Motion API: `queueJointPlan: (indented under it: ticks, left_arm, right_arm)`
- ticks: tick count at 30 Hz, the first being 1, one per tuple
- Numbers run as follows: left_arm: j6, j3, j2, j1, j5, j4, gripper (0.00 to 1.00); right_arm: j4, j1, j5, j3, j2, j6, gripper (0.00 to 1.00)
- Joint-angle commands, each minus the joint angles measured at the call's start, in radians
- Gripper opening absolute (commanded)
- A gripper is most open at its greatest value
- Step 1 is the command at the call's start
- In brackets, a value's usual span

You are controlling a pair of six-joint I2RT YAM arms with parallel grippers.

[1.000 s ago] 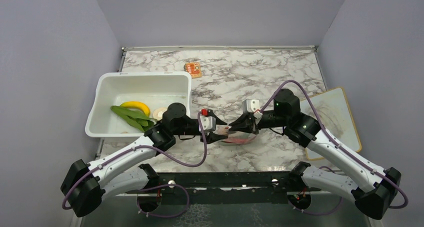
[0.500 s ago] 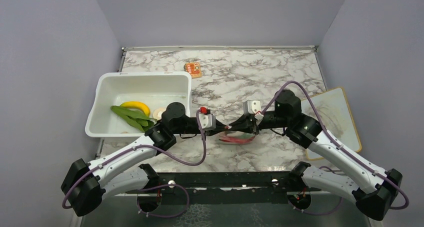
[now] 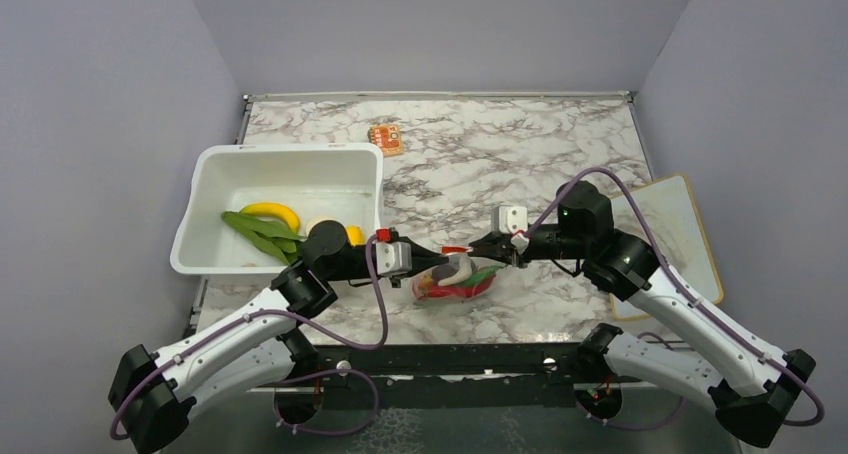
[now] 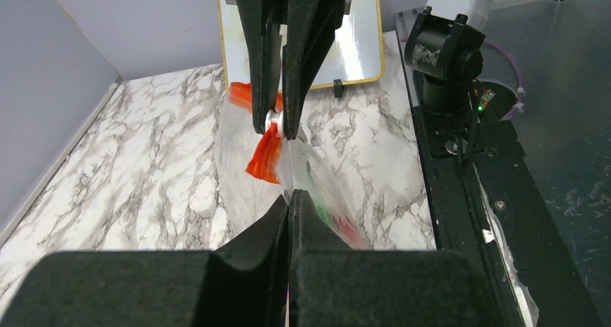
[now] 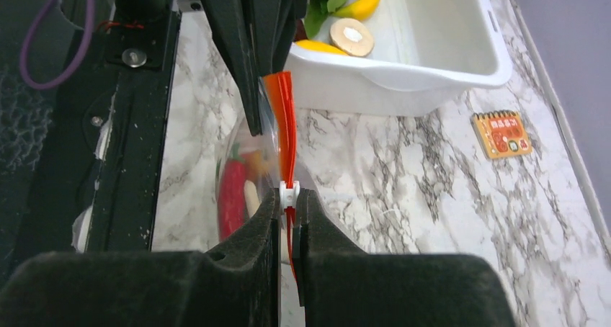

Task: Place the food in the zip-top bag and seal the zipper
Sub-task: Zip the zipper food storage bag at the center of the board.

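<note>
Zip-top bag [image 3: 458, 277] is hanging over the table [image 3: 560, 154] with red food [image 5: 232, 190] inside, your left gripper [image 3: 442, 264] clamping its mouth end, your right gripper [image 3: 477, 251] pinching the zipper tab [image 5: 288, 192], sealing not yet finished.

orange card [image 5: 502, 134] — print seemingly there, unreadable

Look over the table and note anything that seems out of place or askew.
The zip-top bag sags between the left gripper and right gripper, both pinching its mouth, and its zipper looks twisted. A banana lies in the white tub, unbagged.
</note>
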Motion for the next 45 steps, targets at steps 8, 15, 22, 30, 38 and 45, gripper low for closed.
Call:
queueJointPlan:
  ticks: [8, 15, 22, 30, 38, 45]
  left_arm:
    - [0.082, 0.025, -0.116, 0.010, -0.039, -0.056, 0.00]
    - [0.190, 0.085, -0.176, 0.010, -0.129, -0.199, 0.00]
    - [0.237, 0.118, -0.218, 0.011, -0.214, -0.269, 0.00]
    - [0.274, 0.171, -0.210, 0.011, -0.324, -0.360, 0.00]
    - [0.310, 0.178, -0.190, 0.014, -0.418, -0.367, 0.00]
    - [0.314, 0.174, -0.147, 0.038, -0.406, -0.346, 0.00]
  right_arm:
    - [-0.215, -0.007, 0.288, 0.035, -0.049, -0.062, 0.01]
    - [-0.302, -0.007, 0.406, 0.062, -0.074, -0.083, 0.01]
    - [-0.374, -0.008, 0.482, 0.076, -0.112, -0.086, 0.01]
    - [-0.476, -0.008, 0.558, 0.109, -0.177, -0.086, 0.01]
    - [-0.622, -0.007, 0.645, 0.164, -0.204, -0.116, 0.01]
    - [-0.712, -0.008, 0.713, 0.244, -0.231, -0.135, 0.01]
